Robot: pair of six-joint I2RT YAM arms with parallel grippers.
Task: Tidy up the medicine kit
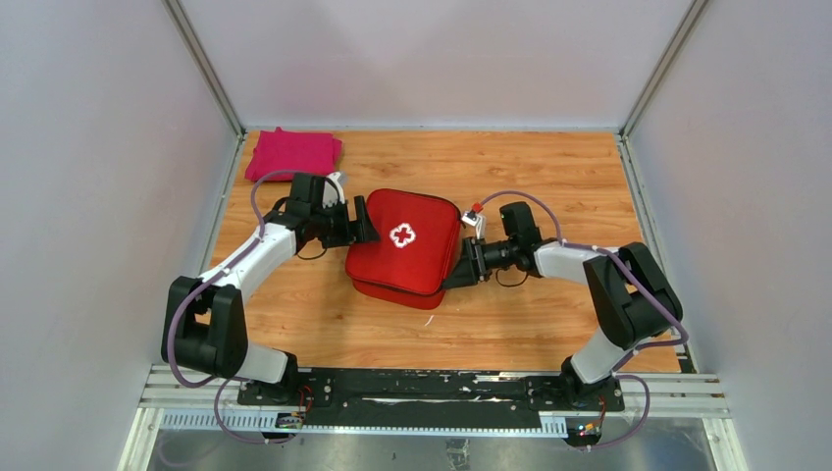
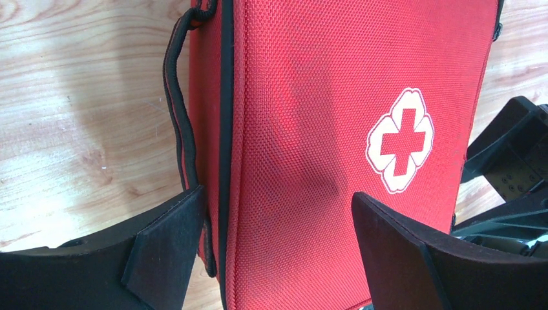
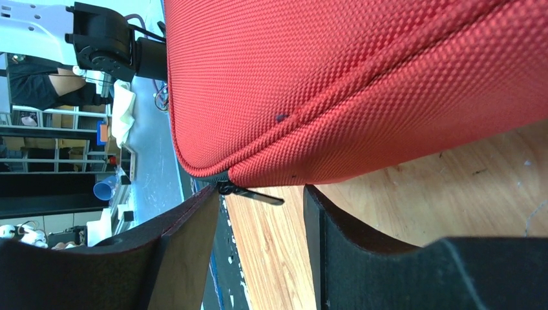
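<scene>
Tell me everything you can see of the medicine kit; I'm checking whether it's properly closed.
The medicine kit is a rounded-square red case of woven fabric with black piping, a white cross emblem on its lid and a black carry strap along one side. It lies on the wooden table, lid up and looking closed. The left tool, open, straddles its left edge; the right tool, open, brackets the zipper pull at its right corner. Whether either touches it is unclear.

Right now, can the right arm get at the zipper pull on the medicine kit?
Probably yes: the zipper pull on the medicine kit sits just at the open fingertips of the right gripper, with nothing between them.
</scene>
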